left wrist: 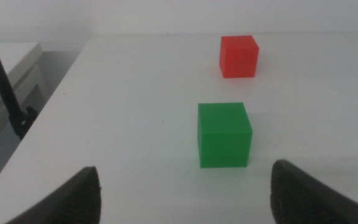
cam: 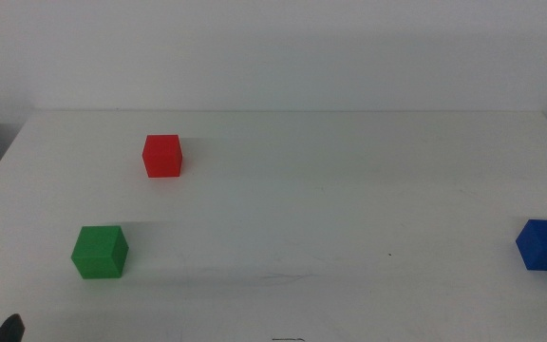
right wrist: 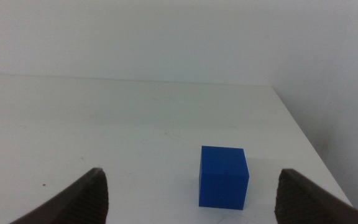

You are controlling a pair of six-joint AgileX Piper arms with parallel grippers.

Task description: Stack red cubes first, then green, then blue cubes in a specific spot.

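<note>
Table [cam: 349,190]: plain white matte top, bearing three loose cubes, none touching another.
Left gripper [left wrist: 185,193]: moving well above the table at the near left edge — jaws spread wide, nothing between them; green cube lies just ahead of the opening, red cube beyond it.
Right gripper [right wrist: 191,199]: waiting at the near right side — jaws spread wide, empty; blue cube sits just ahead, between the jaw lines.
Red cube [cam: 162,156]: flat on the table, left of centre, farther back, well apart from the rest.
Green cube [cam: 100,252]: flat on the table, near left, in front of the red cube.
Blue cube [cam: 545,245]: flat on the table, far right edge.
Stacking spot: unmarked; cannot be located.
Progress: judged nil. No cube stacked or held. Outstanding: red placed first, green on it, blue on top.
</note>
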